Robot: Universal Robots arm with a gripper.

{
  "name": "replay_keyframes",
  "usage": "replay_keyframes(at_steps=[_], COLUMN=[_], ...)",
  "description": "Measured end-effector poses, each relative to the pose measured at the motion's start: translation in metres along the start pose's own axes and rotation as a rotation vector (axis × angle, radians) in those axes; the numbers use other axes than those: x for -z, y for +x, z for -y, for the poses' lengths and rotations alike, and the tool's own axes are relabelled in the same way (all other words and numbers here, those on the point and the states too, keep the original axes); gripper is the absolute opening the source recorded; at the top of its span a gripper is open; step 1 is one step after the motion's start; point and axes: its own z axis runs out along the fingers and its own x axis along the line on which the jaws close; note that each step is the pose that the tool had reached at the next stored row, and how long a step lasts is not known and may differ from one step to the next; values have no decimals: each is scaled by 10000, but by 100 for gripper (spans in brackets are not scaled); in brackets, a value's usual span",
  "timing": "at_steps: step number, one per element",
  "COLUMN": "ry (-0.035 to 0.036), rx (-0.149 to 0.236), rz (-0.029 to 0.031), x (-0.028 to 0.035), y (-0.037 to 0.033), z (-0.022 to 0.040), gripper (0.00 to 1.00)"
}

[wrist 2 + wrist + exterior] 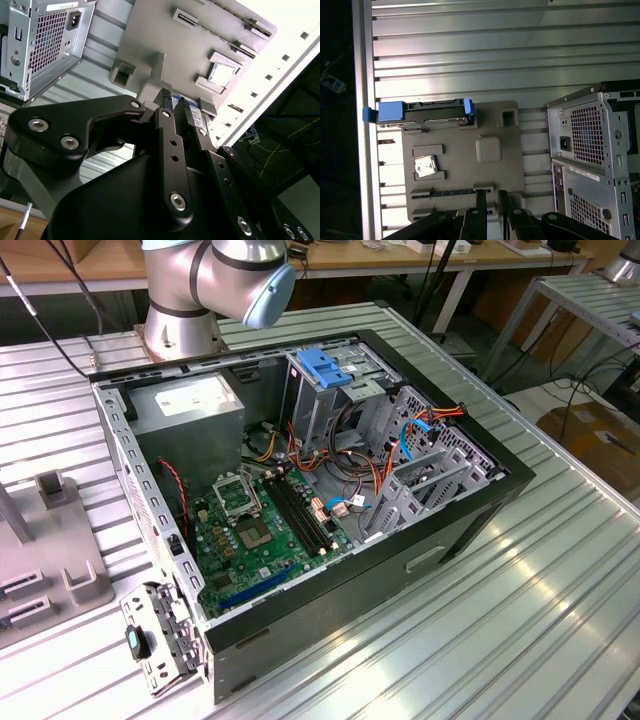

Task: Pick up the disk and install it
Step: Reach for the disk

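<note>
In the first wrist view the disk (422, 112) stands on its long edge in a grey fixture plate (465, 160), silver and dark between blue rail ends. My gripper (491, 195) hangs over the middle of that plate. Its black fingers are drawn together with only a narrow slit between them and nothing held. In the second wrist view the gripper (174, 102) covers most of the disk; a sliver of blue and white shows between the fingertips. The open computer case (470, 530) lies on the ribbed metal table, a blue bracket (325, 368) on its drive cage.
The fixture plate (50, 570) lies at the exterior view's left, beside the case, and also carries a small square chip (424, 166). The case's perforated rear panel (590, 150) is close by. The table edge (362, 150) runs just past the disk. The arm's base (180, 320) stands behind the case.
</note>
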Motion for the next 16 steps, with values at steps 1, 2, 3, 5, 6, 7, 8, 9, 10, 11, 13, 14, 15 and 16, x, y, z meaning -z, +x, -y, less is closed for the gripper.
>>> replay_keyframes(at_steps=[1,2,3,5,6,7,8,9,10,11,13,14,15,16], ry=[1,1,1,1,1,1,0,0,1,0,0,0,0,0], rx=[0,1,0,1,1,2,1,1,1,1,1,0,1,1], rz=[-1,-1,-1,-1,-1,-1,0,-1,-2,-2,-1,-1,-1,-1], x=[0,0,-1,-2,-2,-3,-4,-5,-6,-7,-10,-13,-15,-17], y=[0,1,1,2,3,3,4,5,6,6,8,9,10,11], z=[-8,-14,-21,-36,-44,-52,-60,-66,-76,-85,-106,-120,-130,-140], gripper=[24,24,24,24,24,24,24,24,24,24,24,24,24,24])
